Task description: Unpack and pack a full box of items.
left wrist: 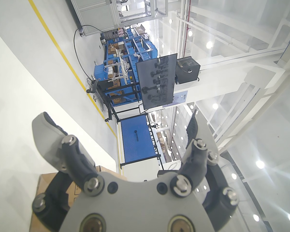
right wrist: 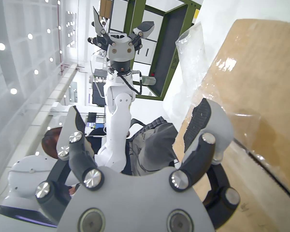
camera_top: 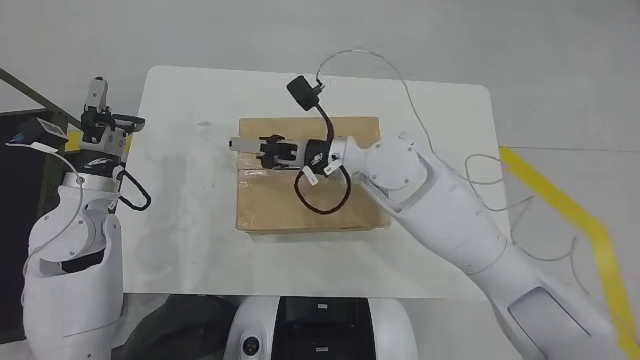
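- Top view, far left: the left gripper (camera_top: 97, 95) sits just off the left edge of the tabletop (camera_top: 440, 110), near its far-left corner, and points away from the robot. In the left wrist view the left gripper (left wrist: 118, 119) has its two fingers spread wide with nothing between them. The right wrist view shows the same spread from a distance (right wrist: 122, 28).
- A crumpled clear plastic bag (right wrist: 192, 49) lies on the tabletop between the left edge and the box, just beside the box's left side. I cannot tell whether it touches the cardboard.
- The right gripper (camera_top: 262, 150) hangs over the left edge of the box, toward the box's far side, and points at the left edge of the tabletop. In the right wrist view the right gripper (right wrist: 139, 108) is spread apart and holds nothing. One ribbed pad (right wrist: 198, 121) is close to the box's top edge, and I cannot tell whether they touch.
- The box (camera_top: 290, 215) is brown cardboard and stands about midway across the tabletop, between the near and far edges. Its flaps are closed, and glossy clear tape runs over the top of the box (right wrist: 256, 73).
- The right arm (camera_top: 450, 205) crosses from the near-right corner of the tabletop, over the box's right edge, to the gripper.
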